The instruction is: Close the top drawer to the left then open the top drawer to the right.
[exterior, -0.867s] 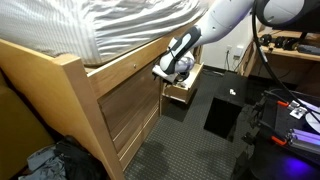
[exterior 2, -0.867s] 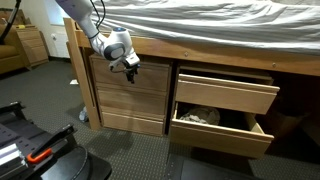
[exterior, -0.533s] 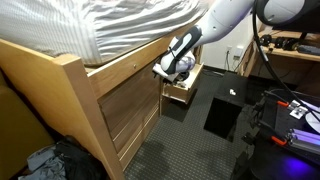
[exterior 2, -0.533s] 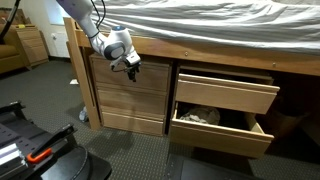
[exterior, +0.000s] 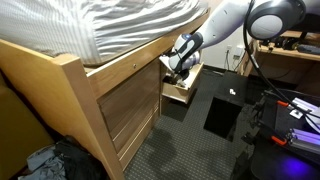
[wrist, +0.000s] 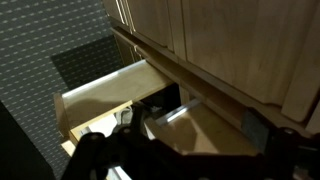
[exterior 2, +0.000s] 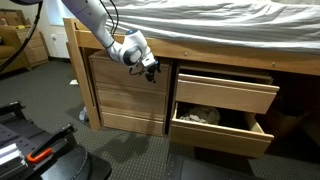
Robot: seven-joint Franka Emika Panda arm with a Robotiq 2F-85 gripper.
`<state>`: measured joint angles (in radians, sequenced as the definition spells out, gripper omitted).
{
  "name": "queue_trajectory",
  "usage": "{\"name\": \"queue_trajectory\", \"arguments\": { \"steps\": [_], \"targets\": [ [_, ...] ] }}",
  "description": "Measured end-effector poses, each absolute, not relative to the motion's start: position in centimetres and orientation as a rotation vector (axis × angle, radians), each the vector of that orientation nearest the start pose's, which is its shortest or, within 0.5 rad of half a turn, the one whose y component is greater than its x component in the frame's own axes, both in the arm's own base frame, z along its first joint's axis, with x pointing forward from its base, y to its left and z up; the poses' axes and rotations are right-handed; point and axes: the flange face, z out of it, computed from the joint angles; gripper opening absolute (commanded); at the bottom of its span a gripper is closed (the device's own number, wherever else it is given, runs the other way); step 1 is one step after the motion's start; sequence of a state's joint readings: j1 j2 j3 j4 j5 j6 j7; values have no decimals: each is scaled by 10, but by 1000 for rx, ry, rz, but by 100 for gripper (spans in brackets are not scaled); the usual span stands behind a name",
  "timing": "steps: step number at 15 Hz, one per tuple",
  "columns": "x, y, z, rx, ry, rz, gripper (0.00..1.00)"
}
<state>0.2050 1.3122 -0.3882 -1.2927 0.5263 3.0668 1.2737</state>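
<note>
In both exterior views the wide top left drawer [exterior 2: 128, 75] [exterior: 125, 82] sits nearly flush with the bed frame, slightly open. The narrow top right drawer [exterior 2: 225, 92] stands partly pulled out. My gripper [exterior 2: 150, 68] [exterior: 180, 66] hovers at the seam between the two, just left of the top right drawer's front. In the wrist view my fingers [wrist: 195, 128] are dark shapes set wide apart with nothing between them, above an open pale-wood drawer [wrist: 100, 95]; I cannot tell which drawer it is.
The lower right drawer [exterior 2: 215, 138] is pulled out further, with cloth inside. A mattress with a striped sheet [exterior 2: 220, 20] lies above. A black box [exterior: 222, 115] and cabled equipment [exterior: 290, 125] stand on the floor. Dark clothes [exterior: 50, 160] lie by the bed corner.
</note>
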Motion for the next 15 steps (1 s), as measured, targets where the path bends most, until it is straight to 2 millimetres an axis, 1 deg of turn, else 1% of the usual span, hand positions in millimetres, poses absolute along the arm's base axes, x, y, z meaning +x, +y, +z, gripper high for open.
{"name": "queue_trajectory", "arguments": {
  "steps": [1,2,4,6,7,8,10,13,14,15],
  "targets": [
    [731,-97,37,-1957,2042,-812,100],
    [732,-99,38,-1948,2047,-814,100],
    [733,-94,39,-1944,2042,-813,100],
    [735,-90,38,-2052,1976,-837,100],
    [735,-94,38,-2120,1935,-856,100],
    [736,-102,41,-2191,1892,-877,100],
    [737,-129,53,-2322,1805,-920,100],
    [740,-178,86,-2527,1673,-944,100],
    [740,-190,96,-2563,1649,-948,100],
    [740,-197,103,-2579,1636,-952,100]
  ]
}}
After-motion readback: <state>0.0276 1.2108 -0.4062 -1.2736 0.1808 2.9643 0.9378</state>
